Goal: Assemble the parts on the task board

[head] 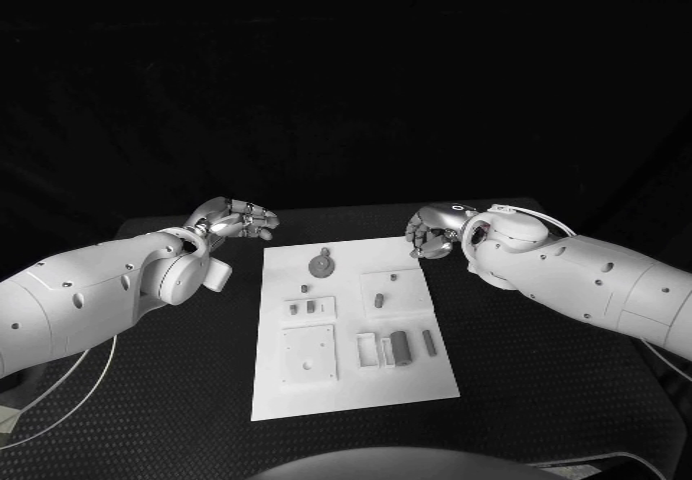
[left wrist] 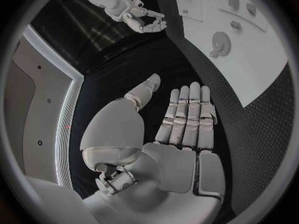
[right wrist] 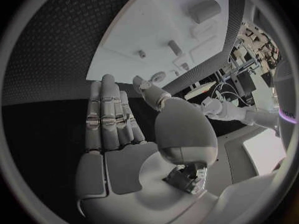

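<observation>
The task board [head: 353, 330] lies flat in the centre of the head view, a white plate on the black table [head: 173, 400], running from just below the two hands down toward the lower middle of the frame. A round disc-shaped part [head: 322, 263] with a small tab sits near the board's upper edge, left of centre. Below it, small upright parts [head: 304, 289] stand near a raised square plate at the left side, and two more small pegs stand on a square at the right. Lower down, a larger square plate [head: 307, 353] lies at lower left, and a group of dark blocks [head: 402, 347] lies at lower right beside a pale frame. The left hand [head: 231, 220] hovers off the board's upper left corner, above the table, holding nothing; in the left wrist view its fingers [left wrist: 187, 117] lie straight and side by side with the thumb set apart. The right hand [head: 437, 230] hangs by the board's upper right corner, also holding nothing; in the right wrist view its fingers [right wrist: 111, 117] are straight and close together, thumb held out to the side.
</observation>
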Available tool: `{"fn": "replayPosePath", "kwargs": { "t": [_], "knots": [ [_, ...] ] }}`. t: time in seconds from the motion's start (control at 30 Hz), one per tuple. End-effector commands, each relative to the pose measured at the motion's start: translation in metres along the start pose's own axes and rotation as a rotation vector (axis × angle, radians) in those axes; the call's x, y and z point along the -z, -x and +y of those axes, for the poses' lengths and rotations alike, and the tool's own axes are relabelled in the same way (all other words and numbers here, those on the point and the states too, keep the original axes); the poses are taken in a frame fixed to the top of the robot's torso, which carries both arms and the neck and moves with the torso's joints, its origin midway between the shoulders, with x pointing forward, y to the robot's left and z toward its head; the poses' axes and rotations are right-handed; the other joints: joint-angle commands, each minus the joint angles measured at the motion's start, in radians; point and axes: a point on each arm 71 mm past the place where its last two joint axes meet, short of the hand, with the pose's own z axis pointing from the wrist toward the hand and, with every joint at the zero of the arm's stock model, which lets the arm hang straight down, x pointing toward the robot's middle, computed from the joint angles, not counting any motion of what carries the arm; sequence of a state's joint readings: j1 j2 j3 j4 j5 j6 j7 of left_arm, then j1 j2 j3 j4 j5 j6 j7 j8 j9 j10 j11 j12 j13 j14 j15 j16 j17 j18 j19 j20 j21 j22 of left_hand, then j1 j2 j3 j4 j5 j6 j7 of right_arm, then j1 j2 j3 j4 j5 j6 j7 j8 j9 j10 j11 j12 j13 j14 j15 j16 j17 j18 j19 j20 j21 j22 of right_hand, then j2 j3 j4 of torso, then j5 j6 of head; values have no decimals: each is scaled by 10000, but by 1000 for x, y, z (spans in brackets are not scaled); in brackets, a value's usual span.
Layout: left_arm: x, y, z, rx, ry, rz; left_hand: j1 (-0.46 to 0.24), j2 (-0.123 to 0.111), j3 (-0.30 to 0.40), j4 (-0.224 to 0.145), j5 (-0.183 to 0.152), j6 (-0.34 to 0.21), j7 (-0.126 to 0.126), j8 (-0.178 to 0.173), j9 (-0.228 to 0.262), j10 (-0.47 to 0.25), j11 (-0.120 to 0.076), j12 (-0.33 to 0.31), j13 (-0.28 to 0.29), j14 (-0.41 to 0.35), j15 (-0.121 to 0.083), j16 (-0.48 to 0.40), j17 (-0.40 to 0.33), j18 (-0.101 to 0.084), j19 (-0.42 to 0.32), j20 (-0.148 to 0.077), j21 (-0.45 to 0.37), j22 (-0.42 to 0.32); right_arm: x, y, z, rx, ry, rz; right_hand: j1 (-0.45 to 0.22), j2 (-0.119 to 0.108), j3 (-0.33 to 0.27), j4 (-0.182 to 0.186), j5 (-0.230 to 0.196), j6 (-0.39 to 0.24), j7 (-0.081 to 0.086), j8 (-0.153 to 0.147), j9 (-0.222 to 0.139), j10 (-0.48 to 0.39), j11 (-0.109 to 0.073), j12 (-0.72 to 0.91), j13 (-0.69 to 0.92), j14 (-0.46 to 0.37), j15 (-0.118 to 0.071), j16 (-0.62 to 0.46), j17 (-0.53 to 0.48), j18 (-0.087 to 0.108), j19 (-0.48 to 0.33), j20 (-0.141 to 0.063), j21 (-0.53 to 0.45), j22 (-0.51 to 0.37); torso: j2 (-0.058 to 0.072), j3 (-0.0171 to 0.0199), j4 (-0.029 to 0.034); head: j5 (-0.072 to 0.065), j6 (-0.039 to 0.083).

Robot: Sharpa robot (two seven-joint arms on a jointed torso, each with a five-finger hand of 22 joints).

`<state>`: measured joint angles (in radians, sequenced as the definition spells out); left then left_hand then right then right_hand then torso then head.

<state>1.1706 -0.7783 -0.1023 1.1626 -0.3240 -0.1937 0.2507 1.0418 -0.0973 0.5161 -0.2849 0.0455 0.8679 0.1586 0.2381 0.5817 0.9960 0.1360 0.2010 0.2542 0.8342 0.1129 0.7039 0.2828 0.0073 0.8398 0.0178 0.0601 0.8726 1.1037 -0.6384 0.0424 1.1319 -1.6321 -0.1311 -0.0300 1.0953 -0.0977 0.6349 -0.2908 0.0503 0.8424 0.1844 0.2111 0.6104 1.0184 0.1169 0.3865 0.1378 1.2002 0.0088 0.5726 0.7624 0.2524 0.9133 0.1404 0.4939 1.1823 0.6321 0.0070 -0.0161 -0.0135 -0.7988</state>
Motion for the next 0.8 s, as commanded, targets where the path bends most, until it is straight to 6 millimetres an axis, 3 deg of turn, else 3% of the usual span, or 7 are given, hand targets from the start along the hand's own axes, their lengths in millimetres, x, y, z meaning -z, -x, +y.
{"fn": "replayPosePath", "kwargs": {
  "t": [0.03, 0.27, 0.63, 0.8],
  "knots": [
    [-1, -5, -4, 448, -317, 246, -44, 65, -87, 13, 43, -62, 22, 63, -15, 110, 5, -42, -34, -12, 54, -109, 30, -53, 44, 25, 48, -67, -1, -5, -1, 1237, -232, 343, -27, -131, 52, 8, -2, 87, 2, 23, -37, 158, -9, -200, -75, 110, -27, 120, 127, 94, 187, -40, 77, 31, -10, -5, 17, -10, 147],
    [-1, -8, -6, 499, -357, 323, -41, 74, -151, 14, 43, -83, 94, 86, -40, 188, 68, -91, -100, -4, 103, -289, 111, -24, 78, 53, 51, -212, -2, -12, 1, 1499, -126, 603, 188, -252, 96, -17, -2, 149, -27, 62, -87, 294, -5, -489, -174, 42, -23, 148, 243, 94, 184, -65, 25, 42, 11, -7, 27, 39, 216],
    [-3, -13, -8, 594, -441, 390, -64, 85, -229, 14, 42, -94, 111, 113, -65, 237, 93, -145, -165, -38, 142, -467, 197, 14, 92, 90, 53, -347, -12, -31, 20, 1655, 352, 855, 193, -238, 60, -10, -3, 125, -14, 55, -137, 317, 17, -709, -247, 70, -7, 192, 322, 94, 246, -68, 21, 61, 25, 10, 0, 378, 229],
    [-3, -14, -8, 645, -442, 432, -74, 86, -254, 15, 42, -102, 119, 117, -73, 246, 100, -161, -182, -44, 155, -509, 223, 24, 95, 101, 54, -381, -16, -33, 29, 1731, 512, 812, 187, -236, 44, -8, -3, 119, -10, 54, -155, 351, 13, -769, -263, 100, -12, 219, 354, 94, 287, -80, 33, 74, 17, 0, -10, 493, 214]
  ]
}}
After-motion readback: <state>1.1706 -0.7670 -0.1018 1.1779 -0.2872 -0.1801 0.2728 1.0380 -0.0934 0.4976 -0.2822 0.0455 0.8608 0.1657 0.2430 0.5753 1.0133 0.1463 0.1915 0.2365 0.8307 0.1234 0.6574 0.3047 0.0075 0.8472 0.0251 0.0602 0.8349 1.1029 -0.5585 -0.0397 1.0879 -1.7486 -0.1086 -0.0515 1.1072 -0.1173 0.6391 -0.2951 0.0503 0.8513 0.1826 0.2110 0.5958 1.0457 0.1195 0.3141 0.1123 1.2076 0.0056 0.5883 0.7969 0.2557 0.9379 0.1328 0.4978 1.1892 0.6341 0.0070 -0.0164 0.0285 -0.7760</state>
